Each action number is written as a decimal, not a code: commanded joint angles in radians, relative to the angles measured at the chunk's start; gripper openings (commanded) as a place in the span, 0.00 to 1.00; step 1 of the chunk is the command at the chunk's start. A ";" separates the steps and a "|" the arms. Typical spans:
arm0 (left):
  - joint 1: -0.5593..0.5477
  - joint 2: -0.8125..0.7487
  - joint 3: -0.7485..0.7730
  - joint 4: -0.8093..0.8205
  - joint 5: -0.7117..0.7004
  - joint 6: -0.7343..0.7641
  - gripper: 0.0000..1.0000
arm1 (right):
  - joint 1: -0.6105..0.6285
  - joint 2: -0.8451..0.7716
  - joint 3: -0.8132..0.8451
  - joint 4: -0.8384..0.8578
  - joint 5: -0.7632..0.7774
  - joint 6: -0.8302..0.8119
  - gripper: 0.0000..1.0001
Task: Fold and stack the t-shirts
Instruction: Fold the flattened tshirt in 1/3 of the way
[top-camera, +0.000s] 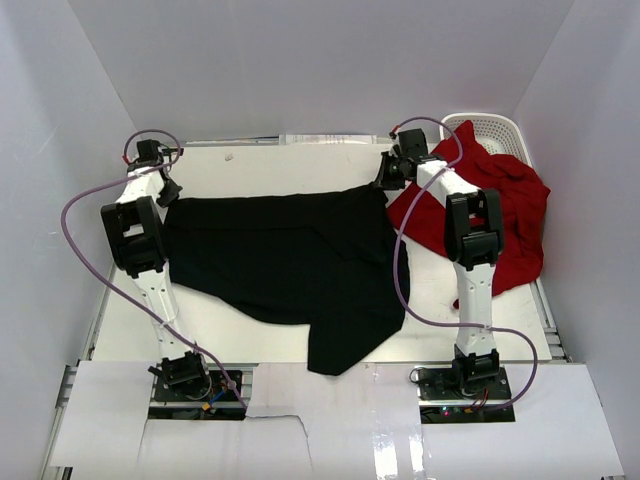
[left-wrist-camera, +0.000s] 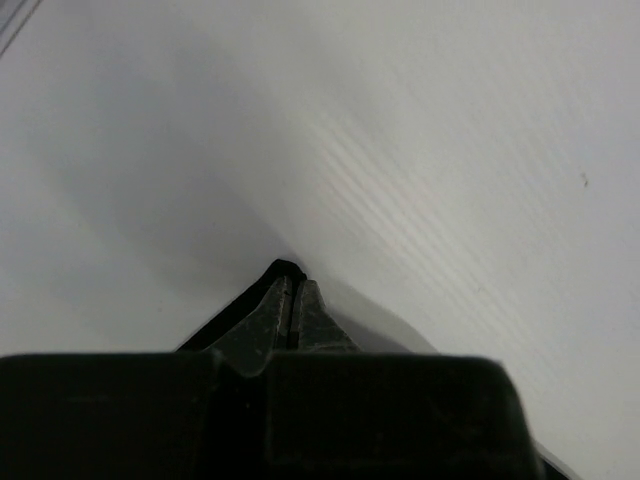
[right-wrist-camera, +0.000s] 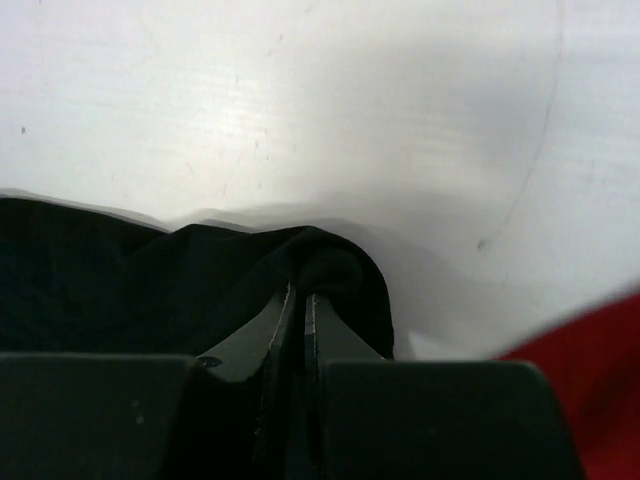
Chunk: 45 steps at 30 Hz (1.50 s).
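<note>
Left gripper (left-wrist-camera: 292, 285): jaws closed, pinching a thin edge of the black t-shirt (top-camera: 290, 260) at the fingertips. Right gripper (right-wrist-camera: 302, 295): jaws closed on a bunched corner of the same shirt. The shirt lies between the two grippers and extends back toward the arm bases. It is spread open, rumpled at its near end, and no fold is completed.

The red t-shirt (top-camera: 505, 215) lies crumpled just outboard of the right gripper, partly over the basket (top-camera: 495, 128).

Judgement: early stage. Both folds and the stacking remain.

I see the white table (top-camera: 280, 165) filling mid-frame; the black t-shirt (top-camera: 290, 260) lies spread across its centre, one flap trailing toward the lower edge; the red t-shirt (top-camera: 495, 220) sits heaped at right, partly draped over the white basket (top-camera: 500, 128) at upper right.
</note>
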 joint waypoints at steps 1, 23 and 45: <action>0.011 0.064 0.064 -0.042 0.012 -0.020 0.00 | -0.028 0.055 0.123 -0.005 -0.032 -0.011 0.08; 0.017 -0.175 0.091 -0.040 -0.045 -0.025 0.51 | -0.052 0.006 0.309 0.087 -0.140 -0.043 0.71; 0.041 -0.525 -0.465 0.083 0.265 -0.002 0.51 | 0.123 -0.074 0.033 -0.007 -0.178 -0.095 0.65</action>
